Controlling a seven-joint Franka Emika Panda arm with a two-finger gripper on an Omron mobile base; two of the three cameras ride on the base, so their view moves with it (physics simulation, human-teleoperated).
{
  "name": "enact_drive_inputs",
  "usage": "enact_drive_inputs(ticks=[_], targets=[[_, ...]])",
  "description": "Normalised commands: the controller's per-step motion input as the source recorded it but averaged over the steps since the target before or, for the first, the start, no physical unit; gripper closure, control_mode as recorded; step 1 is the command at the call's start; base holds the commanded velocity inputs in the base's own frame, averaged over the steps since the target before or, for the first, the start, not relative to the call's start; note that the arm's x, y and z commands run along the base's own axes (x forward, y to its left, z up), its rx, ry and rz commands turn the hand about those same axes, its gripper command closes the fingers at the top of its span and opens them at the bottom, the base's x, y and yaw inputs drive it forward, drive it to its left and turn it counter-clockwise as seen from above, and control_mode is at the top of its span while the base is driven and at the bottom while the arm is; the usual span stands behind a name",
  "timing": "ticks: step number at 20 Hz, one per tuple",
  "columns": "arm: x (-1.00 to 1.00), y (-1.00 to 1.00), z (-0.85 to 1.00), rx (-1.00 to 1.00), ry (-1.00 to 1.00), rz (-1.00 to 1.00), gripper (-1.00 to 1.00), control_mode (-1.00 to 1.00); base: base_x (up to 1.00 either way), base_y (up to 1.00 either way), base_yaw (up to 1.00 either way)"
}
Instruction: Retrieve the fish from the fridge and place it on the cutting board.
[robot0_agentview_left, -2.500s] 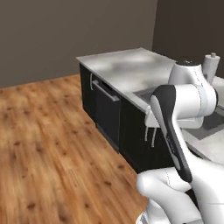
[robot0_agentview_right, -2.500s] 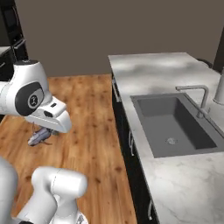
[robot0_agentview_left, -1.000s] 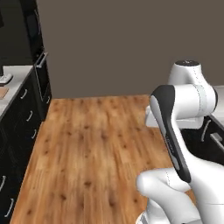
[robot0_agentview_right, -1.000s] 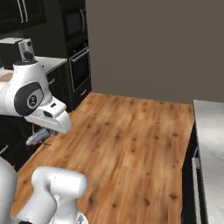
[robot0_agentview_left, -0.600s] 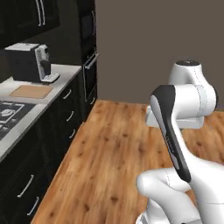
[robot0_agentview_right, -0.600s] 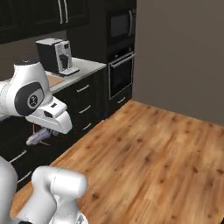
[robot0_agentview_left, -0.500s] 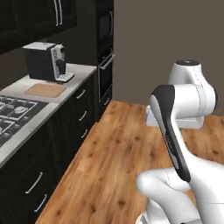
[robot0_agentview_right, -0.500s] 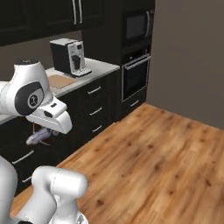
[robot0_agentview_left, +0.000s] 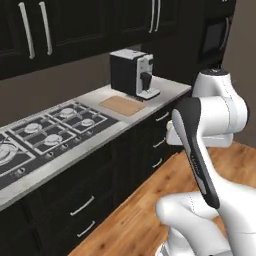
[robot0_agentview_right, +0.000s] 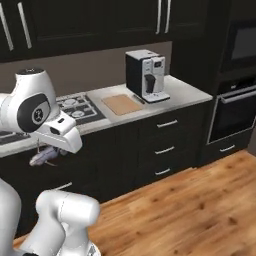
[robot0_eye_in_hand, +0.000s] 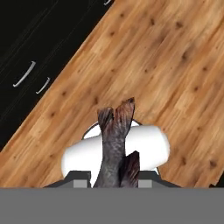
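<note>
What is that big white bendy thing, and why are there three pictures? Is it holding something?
The white bendy thing is a robot arm on a base that drives around a pretend, computer-drawn kitchen. Two pictures come from cameras on its base, one behind the arm on its left and one on its right, so they show the same kitchen from two sides. The third comes from a camera on the robot's hand, looking down at the wooden floor.

On the grey counter you can see a black gas hob, a coffee machine and, between them, a flat wooden cutting board.

Yes, it is holding something. The gripper, which is its two-fingered hand, is shut on a small grey fish. In the hand picture the fish's tail points away from the camera. The fish is meant to go on the cutting board.
</note>
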Motion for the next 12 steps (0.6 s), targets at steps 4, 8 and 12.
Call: enact_drive_inputs(ticks=[4, 8, 12], targets=[[0.0, 0.0, 0.0, 0.0, 0.0, 0.0, 1.0, 1.0, 0.91, -0.29, 0.61], [0.0, 0.0, 0.0, 0.0, 0.0, 0.0, 1.0, 1.0, 0.72, -0.49, 0.68], [0.0, 0.0, 0.0, 0.0, 0.0, 0.0, 1.0, 1.0, 0.68, -0.78, 0.68]])
